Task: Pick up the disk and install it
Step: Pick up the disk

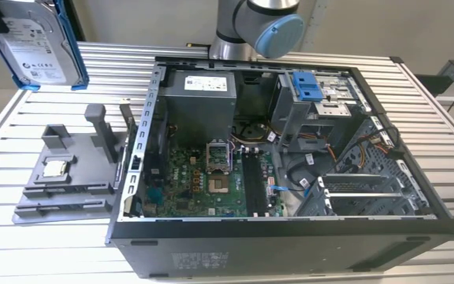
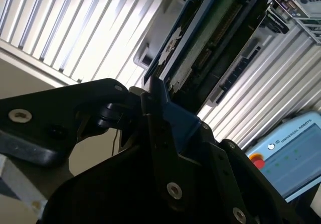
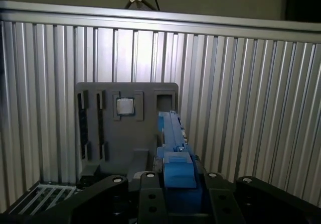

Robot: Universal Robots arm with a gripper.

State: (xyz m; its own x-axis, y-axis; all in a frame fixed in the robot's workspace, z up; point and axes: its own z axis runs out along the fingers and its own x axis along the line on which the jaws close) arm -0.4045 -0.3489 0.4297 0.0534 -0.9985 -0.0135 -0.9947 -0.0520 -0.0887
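Observation:
The disk (image 1: 33,44), a silver-grey drive with a white label and blue carrier rails, hangs in the air at the exterior view's upper left, above the table. In the first wrist view my gripper (image 3: 178,176) is shut on the blue end of its carrier, and the disk (image 3: 170,131) shows edge-on beyond the black fingers. The second wrist view shows the disk (image 2: 200,48) from its underside, with my gripper (image 2: 160,108) clamped on the blue rail.
An open computer case (image 1: 416,231) lies on the slatted table, with a drive bay and blue latch (image 1: 310,89) at its far side. A grey parts holder (image 1: 61,189) carrying a small square chip (image 1: 55,168) sits to the case's left. The arm's base (image 1: 250,23) stands behind the case.

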